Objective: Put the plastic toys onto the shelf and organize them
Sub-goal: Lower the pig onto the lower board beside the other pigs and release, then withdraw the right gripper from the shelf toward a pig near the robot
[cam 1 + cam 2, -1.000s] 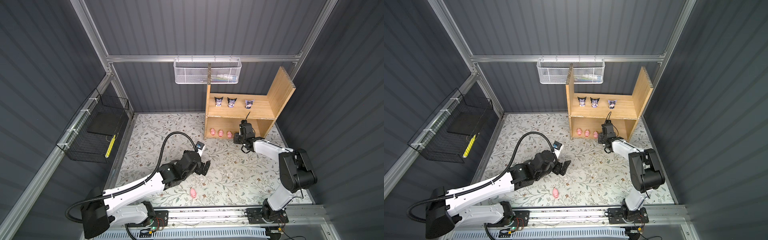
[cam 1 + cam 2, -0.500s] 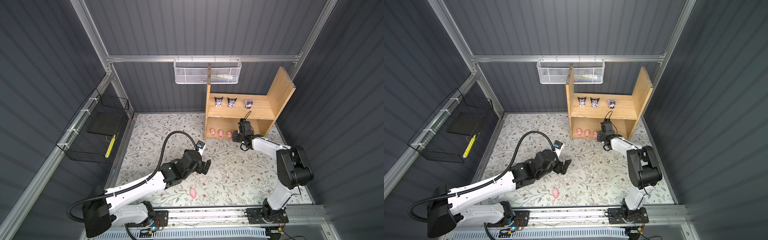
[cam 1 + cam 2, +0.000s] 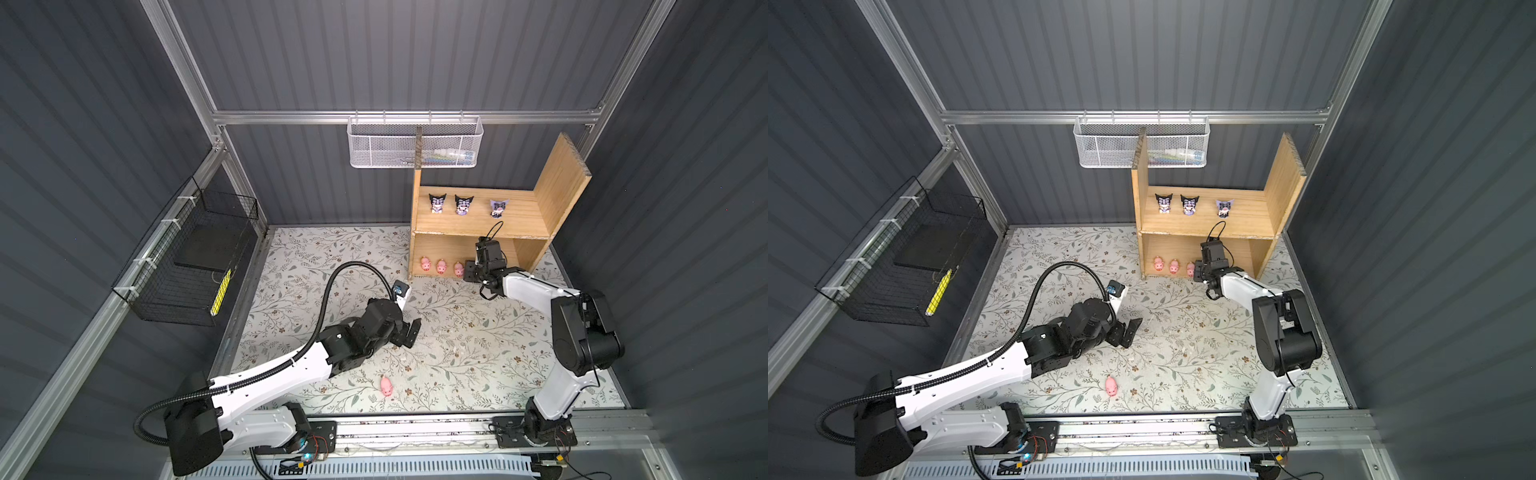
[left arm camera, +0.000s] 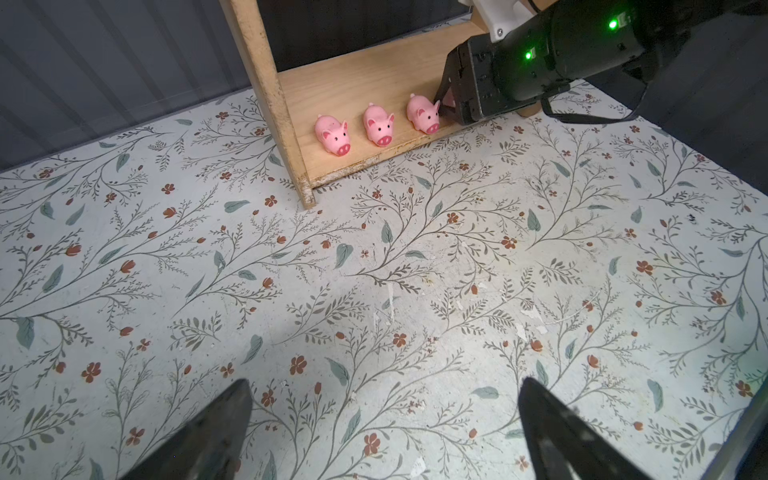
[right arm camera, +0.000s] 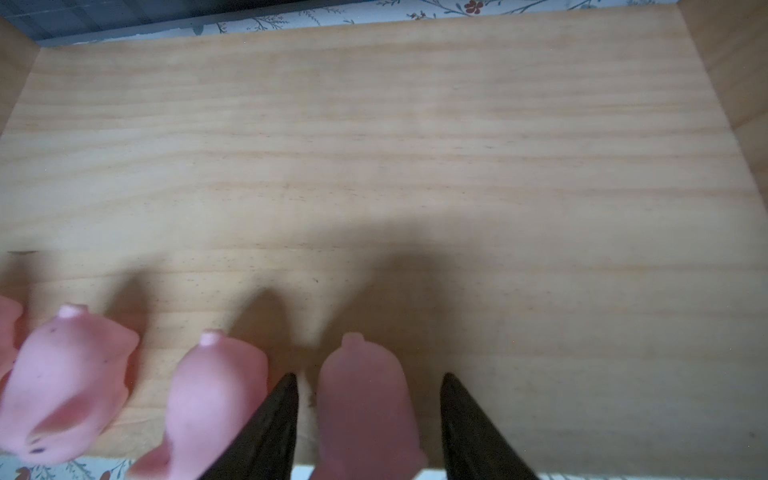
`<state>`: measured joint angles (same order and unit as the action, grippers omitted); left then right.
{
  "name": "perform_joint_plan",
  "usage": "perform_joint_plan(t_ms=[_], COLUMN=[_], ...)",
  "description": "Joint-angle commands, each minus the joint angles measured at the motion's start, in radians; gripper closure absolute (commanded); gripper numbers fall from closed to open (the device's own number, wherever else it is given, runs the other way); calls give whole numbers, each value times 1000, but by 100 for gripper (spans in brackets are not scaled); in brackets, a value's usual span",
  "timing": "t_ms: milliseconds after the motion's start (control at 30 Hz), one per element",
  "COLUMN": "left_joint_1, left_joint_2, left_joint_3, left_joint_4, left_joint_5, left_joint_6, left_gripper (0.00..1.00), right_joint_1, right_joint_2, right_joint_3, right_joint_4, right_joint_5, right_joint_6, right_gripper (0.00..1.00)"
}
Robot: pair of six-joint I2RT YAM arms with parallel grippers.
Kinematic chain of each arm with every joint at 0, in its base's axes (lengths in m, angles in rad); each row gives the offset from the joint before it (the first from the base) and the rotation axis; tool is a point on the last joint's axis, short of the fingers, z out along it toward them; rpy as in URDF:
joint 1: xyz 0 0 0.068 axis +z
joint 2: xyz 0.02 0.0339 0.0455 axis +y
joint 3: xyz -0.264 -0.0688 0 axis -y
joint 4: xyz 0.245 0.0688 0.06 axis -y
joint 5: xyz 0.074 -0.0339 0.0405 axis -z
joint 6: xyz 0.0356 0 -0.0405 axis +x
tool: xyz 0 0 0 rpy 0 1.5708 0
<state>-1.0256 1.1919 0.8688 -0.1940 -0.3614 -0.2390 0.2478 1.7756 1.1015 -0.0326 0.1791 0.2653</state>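
Note:
The wooden shelf (image 3: 523, 212) stands at the back right. Three horned-hood figurines (image 3: 464, 205) line its upper level. Pink pigs (image 3: 441, 266) stand in a row at the front of the lower level (image 5: 374, 166); several show in the right wrist view. My right gripper (image 5: 370, 376) is open at that level's front edge, its fingers on either side of the rightmost pig (image 5: 365, 411) with a gap on each side. In both top views the right gripper (image 3: 468, 272) hides that pig. One pig (image 3: 386, 386) lies on the mat near the front. My left gripper (image 4: 385, 382) hangs open and empty over the mat.
A white mesh basket (image 3: 415, 143) hangs on the back wall above the shelf. A black wire basket (image 3: 187, 257) is mounted on the left wall. The floral mat (image 3: 457, 332) covers the floor. The arms' base rail (image 3: 415, 428) runs along the front.
My right gripper's jaws have spread apart at the lower level, leaving the pig standing between them. The left gripper has shifted only slightly.

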Motion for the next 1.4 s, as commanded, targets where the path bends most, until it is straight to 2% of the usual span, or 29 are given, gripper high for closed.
perform_joint_plan(t_ms=[0, 333, 600, 767, 967, 1067, 1367], left_joint_1=[7, 6, 7, 7, 7, 7, 6], left_joint_2=[-16, -36, -85, -125, -229, -294, -477], left_joint_3=[27, 47, 2, -30, -94, -133, -224], left_joint_4=[-17, -59, -80, -127, -189, -235, -382], left_joint_5=[6, -8, 1, -13, -37, -65, -96], left_joint_6=[9, -4, -54, -80, -148, -184, -379], left_gripper=[0, 0, 0, 0, 0, 0, 0], right_joint_1=[-7, -7, 2, 47, 228, 324, 726], right_joint_2=[-23, -113, -248, -358, -536, -591, -696], right_joint_3=[-7, -70, -180, -249, -320, -350, -474], right_joint_4=[-10, -13, -38, -92, -185, -223, -190], right_joint_5=[-6, -23, -53, -42, 57, 69, 229], right_joint_6=[13, 31, 61, 96, 138, 186, 382], right_gripper=[48, 44, 37, 36, 34, 33, 30])
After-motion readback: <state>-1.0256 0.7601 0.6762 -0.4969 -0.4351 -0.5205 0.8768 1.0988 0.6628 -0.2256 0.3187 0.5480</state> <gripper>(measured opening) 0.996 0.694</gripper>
